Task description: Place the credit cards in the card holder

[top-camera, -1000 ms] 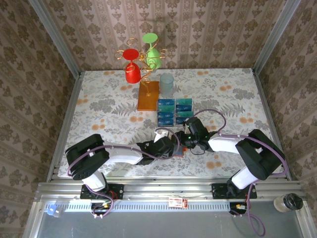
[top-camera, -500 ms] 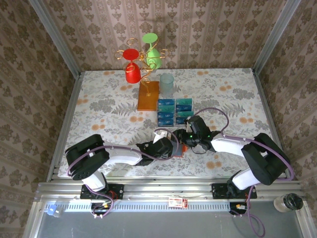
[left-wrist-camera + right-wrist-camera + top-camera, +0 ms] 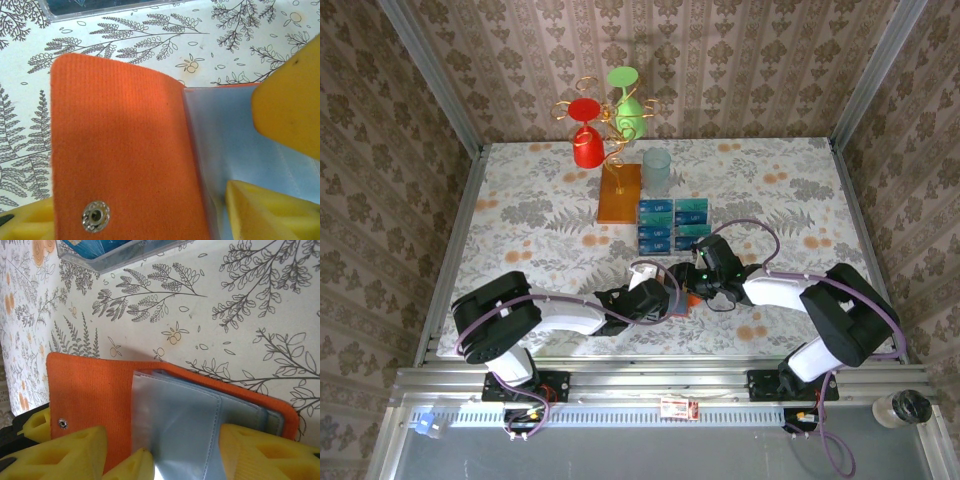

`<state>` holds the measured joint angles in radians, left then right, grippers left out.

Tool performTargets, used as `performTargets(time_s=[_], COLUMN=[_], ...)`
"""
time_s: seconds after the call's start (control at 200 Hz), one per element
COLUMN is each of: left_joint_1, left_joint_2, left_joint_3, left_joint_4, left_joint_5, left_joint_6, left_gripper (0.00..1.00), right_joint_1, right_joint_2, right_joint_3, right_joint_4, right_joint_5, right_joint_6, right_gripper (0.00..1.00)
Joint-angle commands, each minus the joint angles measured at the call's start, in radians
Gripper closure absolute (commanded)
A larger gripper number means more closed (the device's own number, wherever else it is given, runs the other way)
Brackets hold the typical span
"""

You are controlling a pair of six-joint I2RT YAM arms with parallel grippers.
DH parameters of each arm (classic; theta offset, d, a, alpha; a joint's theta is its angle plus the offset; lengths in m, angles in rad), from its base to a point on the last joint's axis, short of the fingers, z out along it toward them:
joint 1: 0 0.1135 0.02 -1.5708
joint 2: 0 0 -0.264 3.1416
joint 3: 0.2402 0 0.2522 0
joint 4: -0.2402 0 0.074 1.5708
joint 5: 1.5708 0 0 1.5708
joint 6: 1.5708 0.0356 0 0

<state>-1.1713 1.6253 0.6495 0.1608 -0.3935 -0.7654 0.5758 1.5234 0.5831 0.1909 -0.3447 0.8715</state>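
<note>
L arm (image 3: 570, 312): low, stretched to frame centre; left gripper (image 3: 665, 300) jaws spread astride card holder (image 3: 125, 150)
R arm (image 3: 780, 290): in from right; right gripper (image 3: 162, 440) jaws apart over clear sleeves (image 3: 175, 425)
Card holder: open flat, centre frame, btwn both pincers
Credit cards (image 3: 672, 222): just above centre

Card holder (image 3: 688, 297): orange ribbed fabric, lying open and flat on the floral table (image 3: 520, 240), near edge. Metal snap (image 3: 95, 216) on the flap; pale clear sleeves (image 3: 175, 425) inside.
Credit cards (image 3: 656, 210): blue-teal, in rows, mid-table.
</note>
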Motion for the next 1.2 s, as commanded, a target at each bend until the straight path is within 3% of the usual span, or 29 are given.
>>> performTargets(time_s=[0.0, 0.575, 1.195], left_joint_1=[-0.005, -0.005, -0.006], left_joint_2=[-0.013, -0.026, -0.02], left_joint_3=[-0.023, -0.032, -0.082], left_joint_4=[-0.019, -0.006, 0.067], left_joint_5=[-0.019, -0.024, -0.03], left_joint_6=[-0.015, -0.015, -0.074], left_gripper=[0.35, 0.35, 0.37], right_joint_1=[-0.005, -0.008, -0.024], right_joint_2=[0.023, 0.045, -0.045], right_joint_3=[-0.006, 0.001, -0.043], right_joint_4=[0.011, 0.136, 0.01], right_joint_5=[0.009, -0.101, -0.005], right_joint_6=[0.01, 0.078, 0.043], right_gripper=[0.38, 0.42, 0.41])
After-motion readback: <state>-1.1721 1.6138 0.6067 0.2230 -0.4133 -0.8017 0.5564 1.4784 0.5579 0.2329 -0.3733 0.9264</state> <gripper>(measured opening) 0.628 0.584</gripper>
